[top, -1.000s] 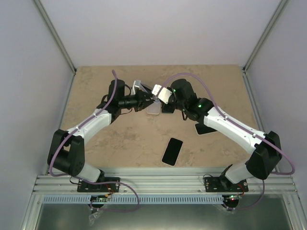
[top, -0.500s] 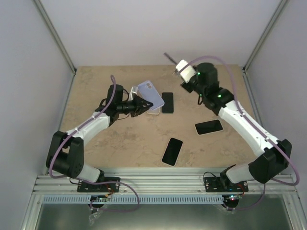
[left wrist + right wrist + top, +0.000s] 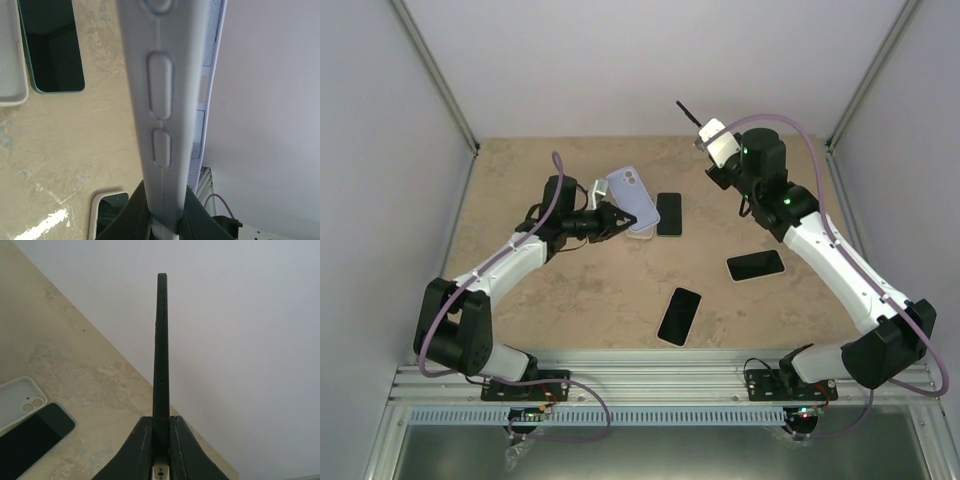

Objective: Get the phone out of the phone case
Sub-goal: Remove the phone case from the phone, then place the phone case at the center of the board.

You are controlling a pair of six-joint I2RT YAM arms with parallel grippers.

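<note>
Overhead, the left gripper is clamped on the smooth lilac case, its camera cutout showing, above the marbled table, while the right gripper, near the far edge, pinches the thin black phone, whose side buttons only the wrist view shows.

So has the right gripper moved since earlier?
Yes. The right gripper, shut on the black phone, went rearward and right, away from the dark phone beside the lavender case.
</note>
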